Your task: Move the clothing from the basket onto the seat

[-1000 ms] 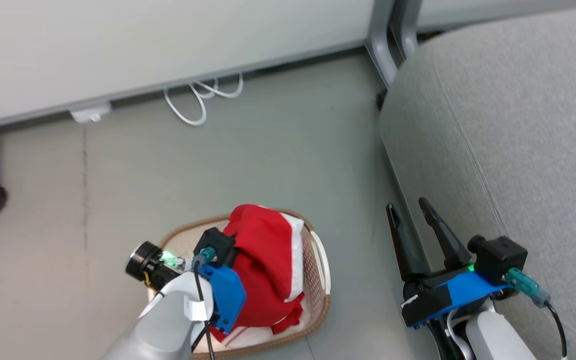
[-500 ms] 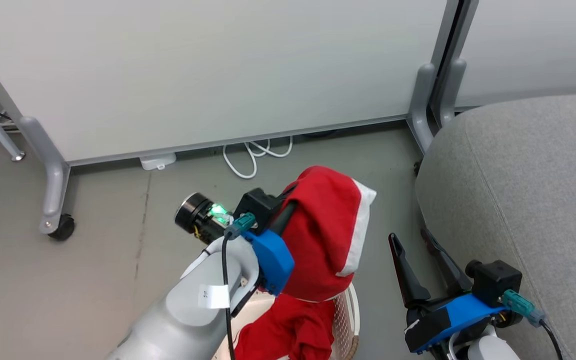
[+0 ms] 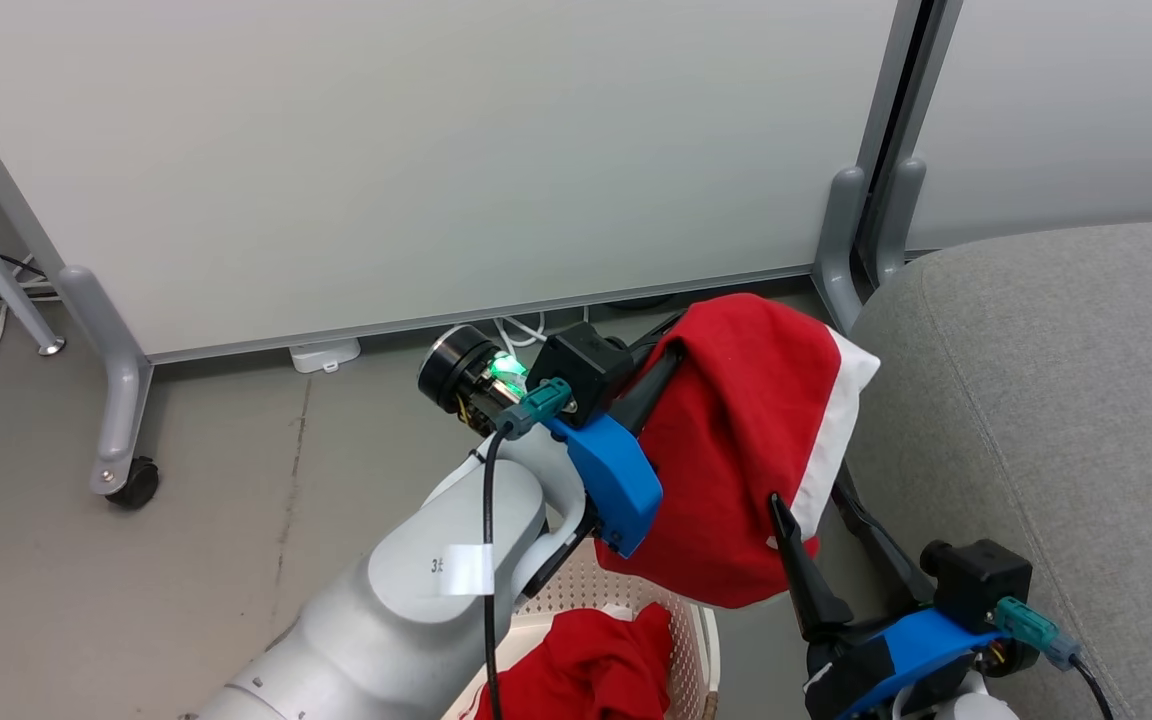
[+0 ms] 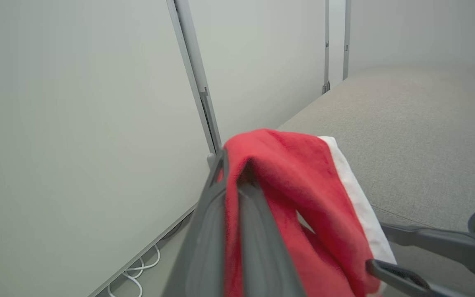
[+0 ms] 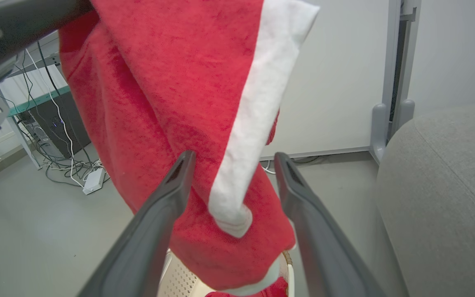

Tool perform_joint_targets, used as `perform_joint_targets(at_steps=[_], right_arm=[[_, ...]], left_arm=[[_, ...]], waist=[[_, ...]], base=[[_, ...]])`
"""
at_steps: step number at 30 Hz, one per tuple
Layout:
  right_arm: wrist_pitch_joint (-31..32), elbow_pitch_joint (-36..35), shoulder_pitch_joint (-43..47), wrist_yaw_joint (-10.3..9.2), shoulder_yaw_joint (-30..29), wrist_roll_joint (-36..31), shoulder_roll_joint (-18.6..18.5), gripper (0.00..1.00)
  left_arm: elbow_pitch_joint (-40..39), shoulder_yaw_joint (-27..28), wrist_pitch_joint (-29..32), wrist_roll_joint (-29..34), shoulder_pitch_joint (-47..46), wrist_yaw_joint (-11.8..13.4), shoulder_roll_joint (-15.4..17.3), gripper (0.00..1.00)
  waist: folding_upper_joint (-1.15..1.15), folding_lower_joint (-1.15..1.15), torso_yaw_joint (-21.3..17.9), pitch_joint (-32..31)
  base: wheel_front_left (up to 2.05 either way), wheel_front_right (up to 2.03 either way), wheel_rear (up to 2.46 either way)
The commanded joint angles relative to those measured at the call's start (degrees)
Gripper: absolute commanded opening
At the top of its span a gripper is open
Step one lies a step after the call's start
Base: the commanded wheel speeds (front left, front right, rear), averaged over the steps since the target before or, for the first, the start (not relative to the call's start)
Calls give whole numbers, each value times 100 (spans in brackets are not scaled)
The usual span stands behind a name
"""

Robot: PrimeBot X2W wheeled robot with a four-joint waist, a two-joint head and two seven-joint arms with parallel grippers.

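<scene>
My left gripper [image 3: 664, 372] is shut on a red garment with a white trim band [image 3: 736, 450], one piece of the clothing, which hangs in the air beside the grey seat [image 3: 1066, 400]. In the left wrist view the fingers [image 4: 237, 214] pinch the red cloth [image 4: 295, 177] with the seat [image 4: 406, 123] beyond. A second red garment [image 3: 586, 670] lies in the cream basket [image 3: 691, 625] below. My right gripper [image 3: 808, 505] stands open at the lower right. The hanging garment [image 5: 159, 103] drapes just ahead of the open right gripper [image 5: 234, 161], not gripped by it, above the basket [image 5: 179, 278].
White partition panels stand on grey legs, one with a castor [image 3: 131, 485]. A power strip [image 3: 324, 355] and white cables [image 3: 521, 328] lie on the floor by the wall. A dark box with tangled cables [image 5: 56, 123] sits at the left in the right wrist view.
The camera has tilted up. My left arm has lifted the red garment out of the basket and carried it up and right toward the seat. The right gripper has stayed open.
</scene>
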Motion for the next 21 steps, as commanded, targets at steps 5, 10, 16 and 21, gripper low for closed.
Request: perform_joint_targets(at_steps=[5, 10, 16, 21], right_arm=[[27, -50, 111, 3, 28, 38, -18, 100], [26, -51, 104, 3, 33, 47, -18, 100], [65, 4, 38, 3, 62, -25, -18, 100], [197, 64, -318, 3, 264, -183, -18, 100]], left_arm=[[-48, -158, 43, -226, -103, 107, 3, 0], [5, -280, 11, -352, -107, 137, 3, 0], [35, -389, -19, -470, -115, 161, 2, 0], [61, -527, -29, -579, -161, 202, 2, 0]], waist=[[-1, 1, -18, -7], [-1, 1, -22, -1], [-1, 1, -13, 17], [-1, 1, -16, 49]], base=[[0, 0, 0], [0, 0, 0], [0, 0, 0], [0, 0, 0]])
